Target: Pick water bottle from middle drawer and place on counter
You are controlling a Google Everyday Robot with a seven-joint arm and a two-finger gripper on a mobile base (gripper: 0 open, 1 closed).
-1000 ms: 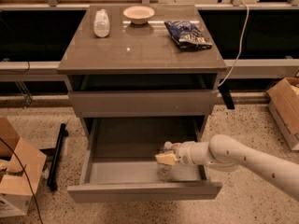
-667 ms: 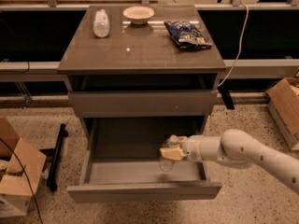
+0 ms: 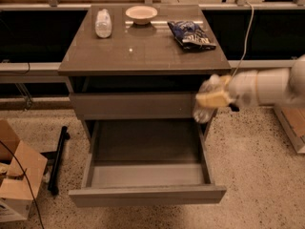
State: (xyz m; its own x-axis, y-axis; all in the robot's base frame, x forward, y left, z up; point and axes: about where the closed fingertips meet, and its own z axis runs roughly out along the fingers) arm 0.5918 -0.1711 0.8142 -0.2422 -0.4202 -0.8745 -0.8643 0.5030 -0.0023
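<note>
On the floor at the far left a cardboard box is sitting open, well apart from the cabinet. Moving right, the counter is carrying a whitish labelled bottle at its back left, a shallow bowl just beside it, and a blue snack bag towards the back right; the front half of the slab is lying bare. Below the closed upper drawer front, the middle drawer is standing pulled fully out, and nothing is showing inside it. Further right, off the cabinet's right edge and level with the upper front, the gripper is hovering at the end of the white arm, closed around the water bottle, whose clear body is hanging below it, clear of the drawer and lower than the countertop. As I judge it, the picking half is done: the bottle is out. What is left is raising it above the counter, setting it down on that free front area, and letting go.
</note>
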